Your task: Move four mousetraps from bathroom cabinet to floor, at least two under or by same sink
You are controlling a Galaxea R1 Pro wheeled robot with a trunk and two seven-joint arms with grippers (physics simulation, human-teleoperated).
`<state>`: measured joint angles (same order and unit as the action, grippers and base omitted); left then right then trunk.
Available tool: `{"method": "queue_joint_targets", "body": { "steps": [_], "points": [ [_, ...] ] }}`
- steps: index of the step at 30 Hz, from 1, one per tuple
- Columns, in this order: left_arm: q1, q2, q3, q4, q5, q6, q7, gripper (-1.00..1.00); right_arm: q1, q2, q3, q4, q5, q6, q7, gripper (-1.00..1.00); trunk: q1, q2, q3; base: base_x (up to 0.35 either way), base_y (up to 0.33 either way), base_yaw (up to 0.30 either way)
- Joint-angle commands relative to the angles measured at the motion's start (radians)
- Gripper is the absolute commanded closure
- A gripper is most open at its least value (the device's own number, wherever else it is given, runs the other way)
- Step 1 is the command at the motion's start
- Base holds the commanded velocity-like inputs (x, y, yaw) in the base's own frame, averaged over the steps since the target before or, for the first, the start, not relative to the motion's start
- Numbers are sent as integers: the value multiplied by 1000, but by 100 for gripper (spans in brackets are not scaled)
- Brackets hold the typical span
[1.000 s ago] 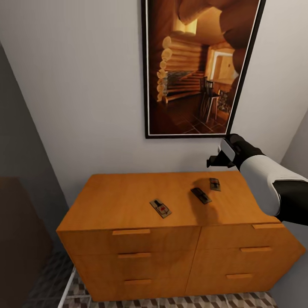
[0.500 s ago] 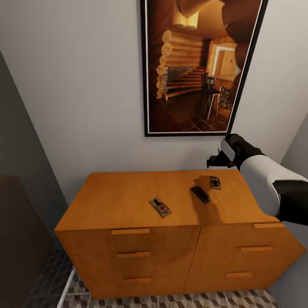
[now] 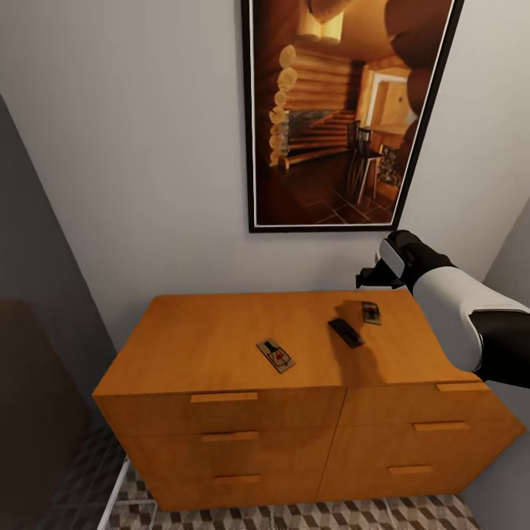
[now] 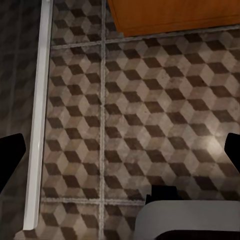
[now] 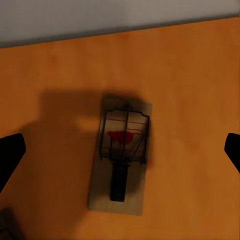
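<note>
The trap (image 5: 121, 157) I'm after lies flat near the back right corner of the cabinet (image 3: 221, 346) top, a second trap (image 3: 346, 333) just beside it and a third (image 3: 275, 356) nearer the front edge. I'd drop straight down and turn the wrist so the fingers close across the board's short width, clear of the wire. My right gripper (image 5: 120, 152) hangs above it, spread wide and empty, touching nothing.

Three mousetraps lie flat on the orange-brown cabinet (image 3: 221, 338) top: one tan with red mark near the front centre (image 3: 275, 355), two in shadow toward the right rear (image 3: 346, 333) (image 3: 371, 313). Cube-patterned bathroom floor (image 4: 150, 125) lies below.
</note>
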<state>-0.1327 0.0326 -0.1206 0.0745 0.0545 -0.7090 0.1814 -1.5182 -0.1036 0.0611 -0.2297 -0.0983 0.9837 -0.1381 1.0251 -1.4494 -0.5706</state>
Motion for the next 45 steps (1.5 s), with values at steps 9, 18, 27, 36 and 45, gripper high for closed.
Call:
{"method": "queue_joint_targets", "body": {
  "steps": [9,18,27,36,45],
  "points": [
    [-1,0,-9,4,5,-5,3,-100,-1,-1,6,-1,-11,4,-6,-100,0,-1,-15,0,0,0],
    [-1,0,-8,4,5,-5,3,-100,0,-1,6,-1,-11,4,-6,-100,0,-1,-28,0,0,0],
    [-1,0,-9,4,5,-4,3,-100,0,-1,6,-2,-11,3,-6,-100,0,-1,-42,0,-6,0],
    [-1,0,-9,4,5,-4,3,-100,0,-1,6,-2,-11,4,-6,-100,0,-1,-56,0,-97,0],
    [-1,-1,-9,4,5,-5,3,-100,0,-1,6,-2,-11,3,-6,-100,0,-1,-67,0,-19,0]
  ]
}}
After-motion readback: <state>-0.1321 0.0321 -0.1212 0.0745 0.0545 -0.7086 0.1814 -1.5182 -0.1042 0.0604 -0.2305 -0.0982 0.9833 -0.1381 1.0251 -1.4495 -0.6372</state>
